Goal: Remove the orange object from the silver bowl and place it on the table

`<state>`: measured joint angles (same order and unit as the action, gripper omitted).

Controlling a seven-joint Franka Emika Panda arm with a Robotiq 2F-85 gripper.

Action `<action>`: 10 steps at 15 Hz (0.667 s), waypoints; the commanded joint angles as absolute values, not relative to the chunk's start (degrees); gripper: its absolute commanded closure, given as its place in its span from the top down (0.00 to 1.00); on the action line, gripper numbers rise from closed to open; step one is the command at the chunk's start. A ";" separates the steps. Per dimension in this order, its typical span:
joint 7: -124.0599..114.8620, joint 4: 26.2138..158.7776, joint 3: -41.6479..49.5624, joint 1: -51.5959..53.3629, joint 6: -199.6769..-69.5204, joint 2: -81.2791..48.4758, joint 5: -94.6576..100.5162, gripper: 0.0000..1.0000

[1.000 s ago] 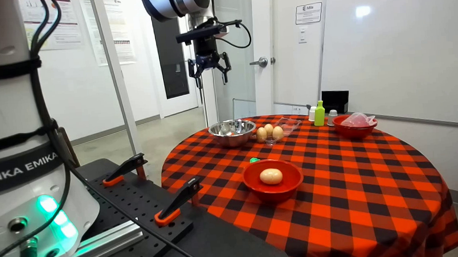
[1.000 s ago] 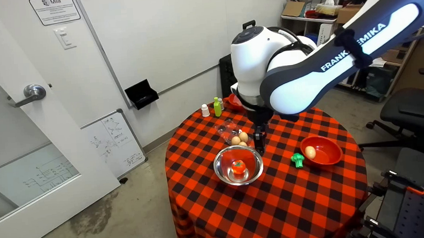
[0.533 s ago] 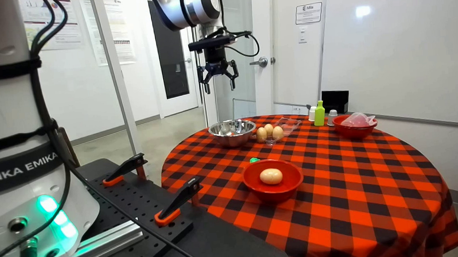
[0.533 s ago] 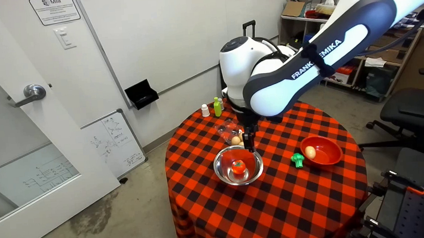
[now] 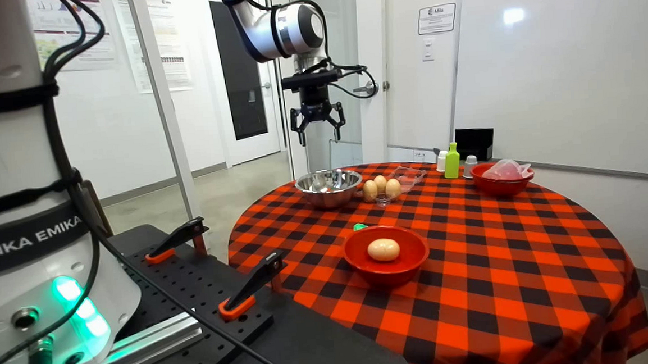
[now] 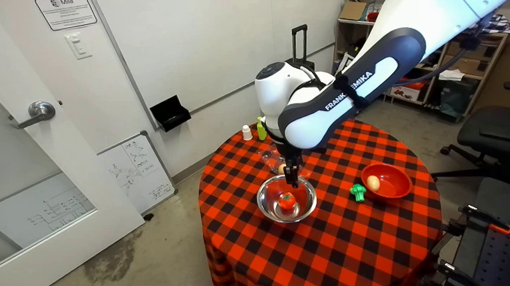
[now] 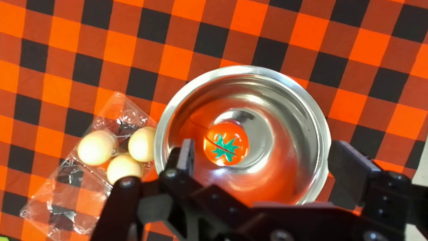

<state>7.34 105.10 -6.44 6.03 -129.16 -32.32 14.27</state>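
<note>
1. Shiny round silver metal bowl [image 7: 240,70]: upright on the round cloth-covered desk [image 6: 334,245], checked red and black.
2. Small orange-red tomato-shaped object [image 7: 226,144], green star-shaped marking on top: lies inside the silver bowl.
3. Black two-fingered gripper [image 5: 320,139]: fingers spread wide; above the silver bowl, apart from it.
4. Three pale tan eggs [image 7: 97,147]: in a clear plastic carton [image 7: 83,190], just beside the silver bowl.
5. Round red bowl [image 5: 387,276]: holds one pale tan egg [image 5: 384,250].
6. Green broccoli-shaped piece [image 6: 358,192]: just beside that red bowl.
7. Lime-green bottle [image 5: 452,163]: upright, near a second red bowl [image 5: 501,188].
</note>
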 commanded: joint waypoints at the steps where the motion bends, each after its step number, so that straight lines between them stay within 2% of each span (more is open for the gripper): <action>1: 7.75 104.77 -5.68 6.76 -129.06 -32.46 13.71 1.00; 10: 8.66 104.81 -6.94 5.65 -133.10 -35.87 9.48 1.00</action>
<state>7.53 105.25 -6.59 5.99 -130.64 -34.14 11.78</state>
